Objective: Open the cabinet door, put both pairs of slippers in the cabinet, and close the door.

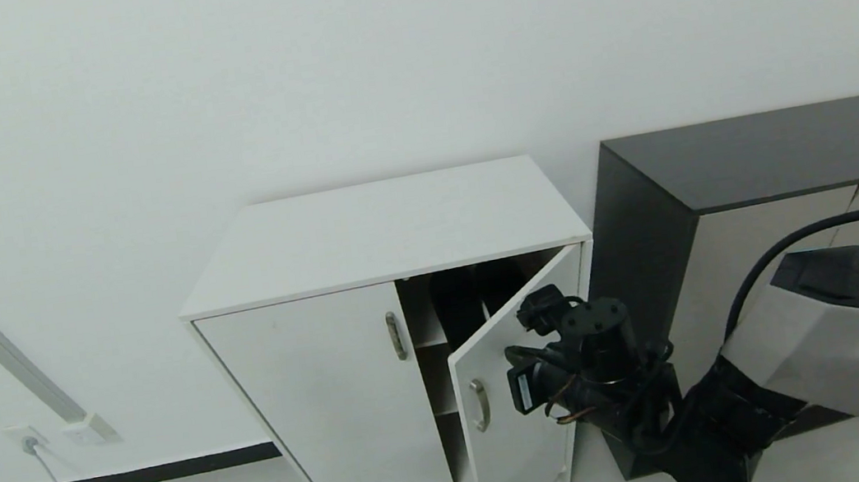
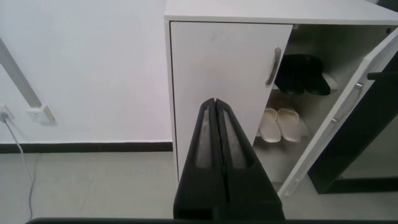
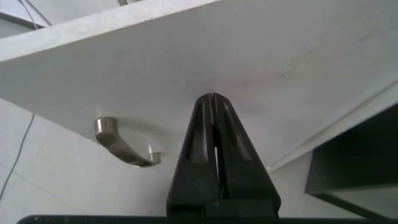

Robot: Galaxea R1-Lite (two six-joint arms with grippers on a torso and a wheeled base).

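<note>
Head view: the white cabinet (image 1: 387, 234) stood against the wall beside a dark sideboard (image 1: 757, 148), its left door (image 1: 325, 396) flush and its right door (image 1: 510, 446) swung partly out; the black slippers (image 1: 478, 293) showed in the gap on the upper shelf; the right arm (image 1: 604, 367) reached in at the outer face of the right door, just beside the door handle (image 1: 481, 405).

Left wrist view: the left gripper (image 2: 215, 102) was closed on nothing, fingers pressed together, held in front of the left door and apart from it; past it, the black slippers lay side by side on the upper shelf and the pale slippers (image 2: 279, 124) on the shelf below, both pairs well inside; the right door hung ajar at the far side of the opening.

Right wrist view: the right gripper (image 3: 214, 98) was likewise closed and empty, its tips at or very near the flat face of the right door, the curved handle just to one side and not grasped.

By these views the opening and the stowing of both pairs looked done; what appeared to be left was the shutting of the right door, and the gripper's place on the outer face suggested a push rather than a pull; the left arm seemed to have no part in that last step.
</note>
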